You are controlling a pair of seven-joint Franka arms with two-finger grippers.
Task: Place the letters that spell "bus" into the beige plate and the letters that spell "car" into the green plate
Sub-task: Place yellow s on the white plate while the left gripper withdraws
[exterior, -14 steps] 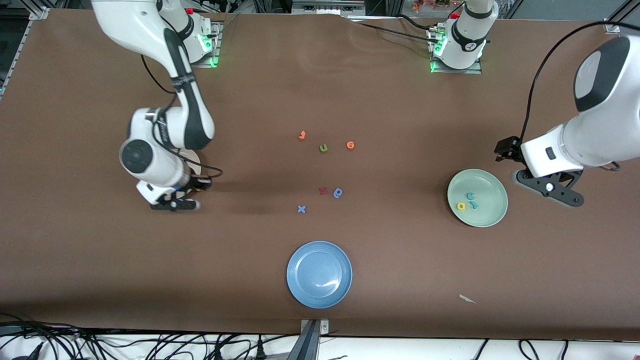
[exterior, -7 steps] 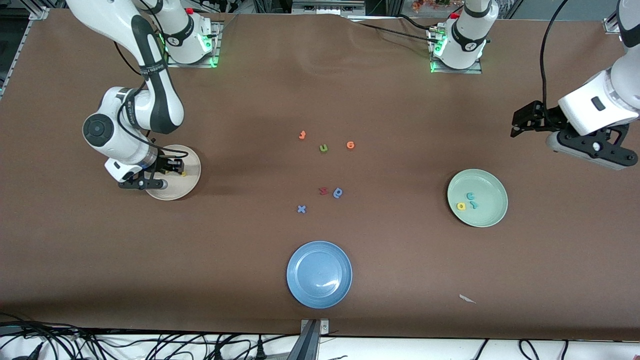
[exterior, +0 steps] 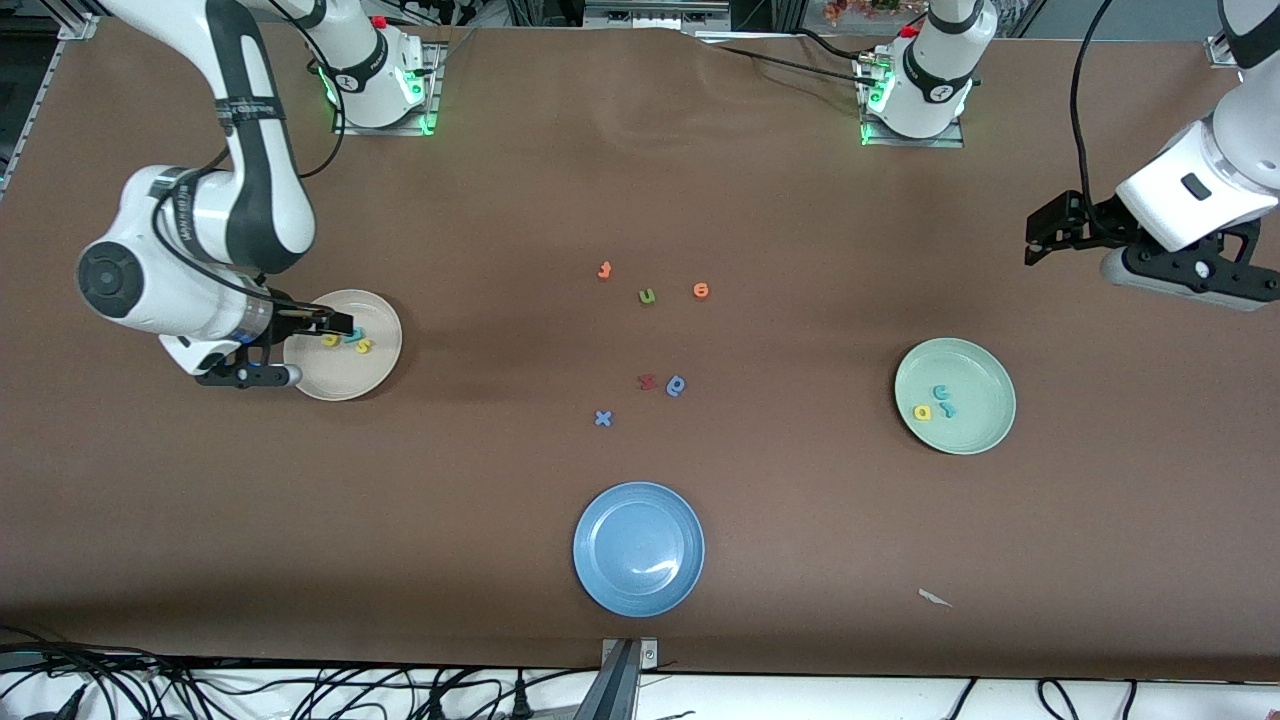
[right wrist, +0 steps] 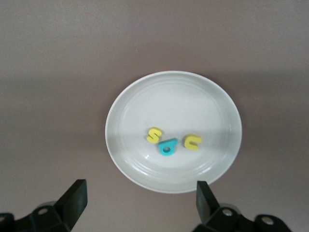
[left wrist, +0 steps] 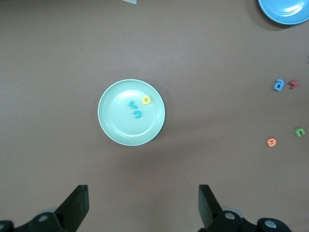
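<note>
Wrapping up the final drop, judging by how things lie. Hovering the right pincer [right wrist: 140, 184] spread wide and empty above the rim of the beige plate [right wrist: 114, 121], at mid-height of the front view toward the right arm's end of the table. Seeing the letters that spell "bus" [right wrist: 166, 147] lying loose in the middle of that plate: the teal b between the yellow s [right wrist: 154, 135] and the yellow u [right wrist: 192, 141], close together.

Waiting with the left pincer [left wrist: 142, 188], also spread and empty, up in the air near the left arm's end, just above mid-height of the front view. Finding the letters that spell "car" [left wrist: 138, 114] resting together inside the green plate [left wrist: 104, 116], slightly below mid-height.

Leaving the stray letters, among them the green u [exterior: 647, 296], scattered at the centre of the frame, and the blue plate [exterior: 590, 560] bare in the lower middle.

Judging both words as sorted. Calling next only for lifting the right arm clear of the plate without brushing the letters; probably nothing more to pick.
</note>
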